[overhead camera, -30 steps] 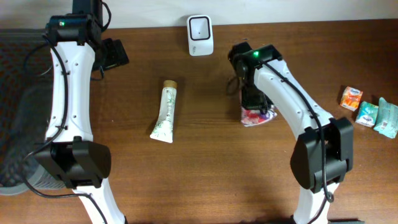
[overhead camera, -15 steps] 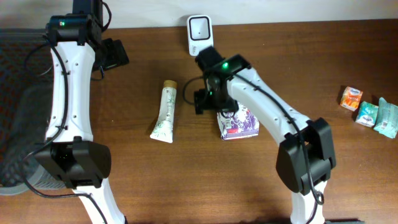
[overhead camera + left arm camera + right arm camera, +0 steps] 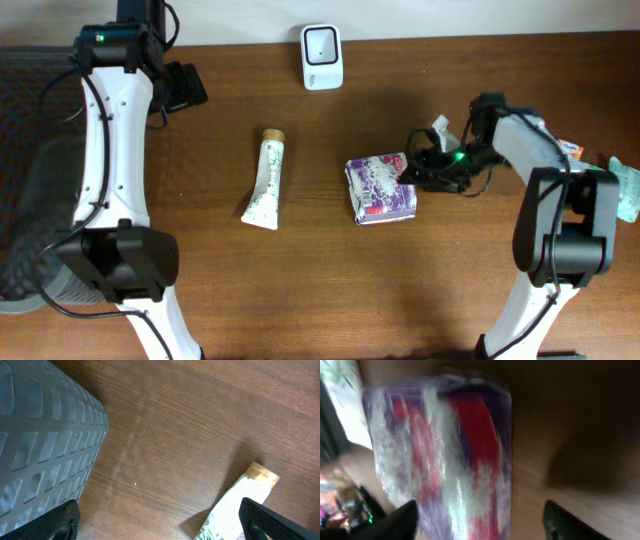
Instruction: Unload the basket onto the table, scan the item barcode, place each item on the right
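Observation:
A purple and red foil packet (image 3: 380, 187) lies flat on the brown table near the middle. My right gripper (image 3: 408, 174) hovers low at the packet's right edge, open; the right wrist view shows the blurred packet (image 3: 445, 455) ahead of my right gripper (image 3: 480, 522), with the fingers spread and not touching it. No barcode shows. The white scanner (image 3: 322, 56) stands at the table's back edge. My left gripper (image 3: 180, 88) is open at the back left, holding nothing; the left wrist view has my left gripper (image 3: 162, 522) over bare wood.
A white tube (image 3: 266, 180) with a tan cap lies left of the packet, its cap end (image 3: 260, 474) in the left wrist view. Small teal packets (image 3: 625, 190) sit at the right edge. A grey plastic basket stands at the table's far left.
The right gripper opened and let go of the packet, which shifted left. The right arm swung left over it, then pulled back to its right side. The left arm has not moved.

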Action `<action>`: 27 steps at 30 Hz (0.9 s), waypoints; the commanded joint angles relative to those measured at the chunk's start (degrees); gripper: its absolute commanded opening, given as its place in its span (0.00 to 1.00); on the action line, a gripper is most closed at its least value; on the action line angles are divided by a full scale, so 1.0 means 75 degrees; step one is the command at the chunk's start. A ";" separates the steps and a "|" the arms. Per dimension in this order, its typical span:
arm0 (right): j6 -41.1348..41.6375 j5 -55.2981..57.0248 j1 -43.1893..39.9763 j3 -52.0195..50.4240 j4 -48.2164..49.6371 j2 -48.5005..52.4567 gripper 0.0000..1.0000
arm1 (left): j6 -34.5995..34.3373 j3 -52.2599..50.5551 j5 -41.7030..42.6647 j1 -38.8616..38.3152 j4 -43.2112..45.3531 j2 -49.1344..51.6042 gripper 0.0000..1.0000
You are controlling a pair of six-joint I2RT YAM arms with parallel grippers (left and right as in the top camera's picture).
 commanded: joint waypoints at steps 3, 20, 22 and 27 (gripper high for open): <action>0.0408 -0.0985 -0.0009 -0.0962 0.1142 -0.0070 0.61 | -0.0076 0.0035 0.0023 0.0050 -0.0006 -0.0187 0.99; 0.0930 -0.3681 0.0726 -0.0842 0.2174 -0.0114 0.04 | -0.0076 0.0035 0.0023 0.0050 -0.0006 -0.0187 0.99; 0.1230 -0.3555 0.0927 -0.0259 0.2215 -0.0466 0.04 | -0.0076 0.0035 0.0023 0.0050 -0.0006 -0.0187 0.99; 0.2279 0.0213 0.2072 0.1008 0.3561 -0.2553 0.04 | -0.0076 0.0035 0.0023 0.0050 -0.0006 -0.0187 0.99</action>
